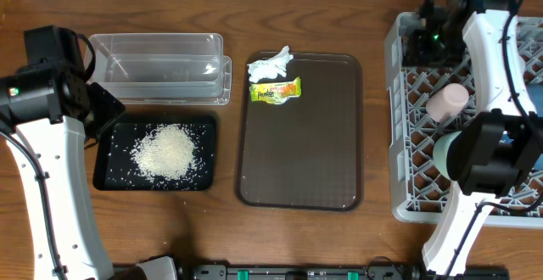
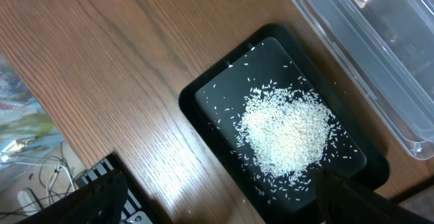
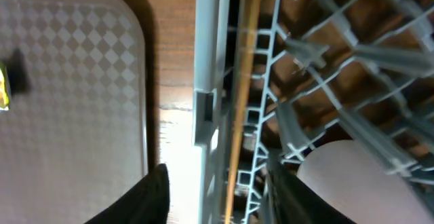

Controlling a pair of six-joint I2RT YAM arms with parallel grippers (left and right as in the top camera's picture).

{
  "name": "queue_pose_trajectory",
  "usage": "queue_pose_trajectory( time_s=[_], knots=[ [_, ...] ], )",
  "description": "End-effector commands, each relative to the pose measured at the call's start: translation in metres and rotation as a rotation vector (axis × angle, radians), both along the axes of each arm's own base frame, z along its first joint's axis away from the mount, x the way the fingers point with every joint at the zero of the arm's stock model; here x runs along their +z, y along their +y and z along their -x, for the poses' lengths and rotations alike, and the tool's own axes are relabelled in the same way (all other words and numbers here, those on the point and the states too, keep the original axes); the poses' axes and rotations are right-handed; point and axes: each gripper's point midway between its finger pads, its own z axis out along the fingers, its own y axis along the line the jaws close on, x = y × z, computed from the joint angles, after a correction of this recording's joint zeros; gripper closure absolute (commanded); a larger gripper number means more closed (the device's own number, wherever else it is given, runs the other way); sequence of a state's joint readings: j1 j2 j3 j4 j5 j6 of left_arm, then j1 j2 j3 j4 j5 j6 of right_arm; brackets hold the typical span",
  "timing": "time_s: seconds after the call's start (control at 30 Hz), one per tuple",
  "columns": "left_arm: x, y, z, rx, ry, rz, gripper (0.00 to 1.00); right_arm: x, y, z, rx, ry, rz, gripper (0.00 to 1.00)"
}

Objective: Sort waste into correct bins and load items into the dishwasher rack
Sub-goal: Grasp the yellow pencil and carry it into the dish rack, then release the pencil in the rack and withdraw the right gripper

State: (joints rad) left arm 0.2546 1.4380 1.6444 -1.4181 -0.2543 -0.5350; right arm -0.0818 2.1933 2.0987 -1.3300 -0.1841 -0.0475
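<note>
Over the rack (image 1: pixel 397 102), right gripper (image 3: pixel 220 190) parted beside the pink cup (image 1: pixel 447 100).
Left gripper (image 2: pixel 220 183) open, probably idle, above rice on a tray.

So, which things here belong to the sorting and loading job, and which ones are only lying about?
Part of the job: rice, crumpled tissue, snack wrapper, black tray, brown serving tray, clear tub, dishwasher rack, pink cup, mint-green bowl.

Only lying about: cables past the table edge.
</note>
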Motion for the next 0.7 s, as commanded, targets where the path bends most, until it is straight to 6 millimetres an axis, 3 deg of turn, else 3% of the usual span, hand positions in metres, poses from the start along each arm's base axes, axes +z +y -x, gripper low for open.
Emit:
queue_pose_trajectory(
  time_s=[0.0,0.13,0.33,0.37,0.4,0.43,0.47,0.53,0.67],
  knots=[
    [0.003,0.003,0.003,0.010,0.000,-0.016,0.10,0.008,0.006,0.001,-0.016,-0.010,-0.007,0.51],
    [0.003,0.003,0.003,0.010,0.000,-0.016,0.10,0.021,0.006,0.007,-0.030,-0.014,-0.009,0.49],
    [0.003,0.003,0.003,0.010,0.000,-0.016,0.10,0.067,0.007,0.022,-0.093,-0.075,-0.019,0.42],
    [0.003,0.003,0.003,0.010,0.000,-0.016,0.10,0.077,0.007,0.025,-0.110,-0.090,-0.021,0.38],
    [0.003,0.003,0.003,0.010,0.000,-0.016,0.10,0.086,0.007,0.029,-0.121,-0.107,-0.024,0.16],
    [0.003,0.003,0.003,0.010,0.000,-0.016,0.10,0.099,0.007,0.033,-0.136,-0.133,-0.026,0.01],
    [0.003,0.003,0.003,0.010,0.000,-0.016,0.10,0.110,0.004,0.036,-0.154,-0.159,-0.023,0.01],
    [0.003,0.003,0.003,0.010,0.000,-0.016,0.10,0.131,-0.013,0.041,-0.226,-0.218,0.023,0.01],
    [0.003,0.003,0.003,0.010,0.000,-0.016,0.10,0.160,-0.075,0.057,-0.453,-0.296,0.184,0.01]
  ],
)
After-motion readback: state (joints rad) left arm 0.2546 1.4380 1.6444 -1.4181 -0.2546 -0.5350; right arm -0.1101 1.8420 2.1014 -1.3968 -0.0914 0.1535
